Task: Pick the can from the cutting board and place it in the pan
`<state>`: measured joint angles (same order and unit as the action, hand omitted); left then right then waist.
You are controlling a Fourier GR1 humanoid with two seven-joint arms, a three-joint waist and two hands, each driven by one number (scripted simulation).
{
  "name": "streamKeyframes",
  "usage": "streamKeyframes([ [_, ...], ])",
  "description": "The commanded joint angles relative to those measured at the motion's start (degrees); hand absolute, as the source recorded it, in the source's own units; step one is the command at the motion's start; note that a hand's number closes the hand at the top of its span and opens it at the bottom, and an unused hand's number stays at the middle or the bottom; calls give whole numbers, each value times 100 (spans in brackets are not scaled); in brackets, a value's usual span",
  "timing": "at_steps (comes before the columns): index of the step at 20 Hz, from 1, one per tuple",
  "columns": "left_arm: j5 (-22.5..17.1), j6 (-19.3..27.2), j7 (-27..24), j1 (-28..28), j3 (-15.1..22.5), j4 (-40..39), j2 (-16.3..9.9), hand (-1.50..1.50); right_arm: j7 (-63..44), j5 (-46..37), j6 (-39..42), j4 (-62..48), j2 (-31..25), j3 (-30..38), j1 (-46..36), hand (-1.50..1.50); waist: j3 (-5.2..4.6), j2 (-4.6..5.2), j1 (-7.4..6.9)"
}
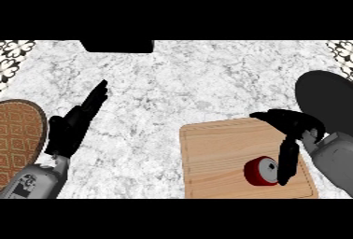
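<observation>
A red can (260, 171) with a pale lid stands on the wooden cutting board (214, 158), near the board's front right corner. My right hand (293, 128) hovers over the board's right side, its thumb hanging down against the can's right side and its fingers spread toward the left above the can. The fingers are not closed round the can. The dark pan (324, 95) lies at the right edge, just behind the right hand. My left hand (76, 123) rests at the left with its fingers straight, pointing away from me.
A round patterned brown plate (17, 135) lies at the left edge beside my left forearm. A black object (117, 45) sits at the counter's far edge. Patterned tiles show in both far corners.
</observation>
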<state>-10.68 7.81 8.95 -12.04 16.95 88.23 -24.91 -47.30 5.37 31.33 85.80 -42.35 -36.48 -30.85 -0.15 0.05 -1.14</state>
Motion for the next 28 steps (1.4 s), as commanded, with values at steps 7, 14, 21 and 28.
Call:
streamKeyframes([
  [7, 62, -283, -224, 308, -251, 104, 6, 0, -1858, 233, 412, 350, 659, -205, -373, -150, 7, -16, 65],
  [14, 353, -118, -19, 770, -141, 592, 167, 0, -1400, -241, 382, 615, 287, -323, 348, -150, 13, -28, 81],
  [21, 371, -303, 170, 201, -408, 193, 349, 0, -1795, -541, 180, 1248, 321, -299, 847, -150, 11, -25, 177],
  [28, 737, -313, 294, 121, -476, 142, 607, 0, -1266, -1347, 434, 577, 852, -113, 951, -150, 14, -10, 126],
])
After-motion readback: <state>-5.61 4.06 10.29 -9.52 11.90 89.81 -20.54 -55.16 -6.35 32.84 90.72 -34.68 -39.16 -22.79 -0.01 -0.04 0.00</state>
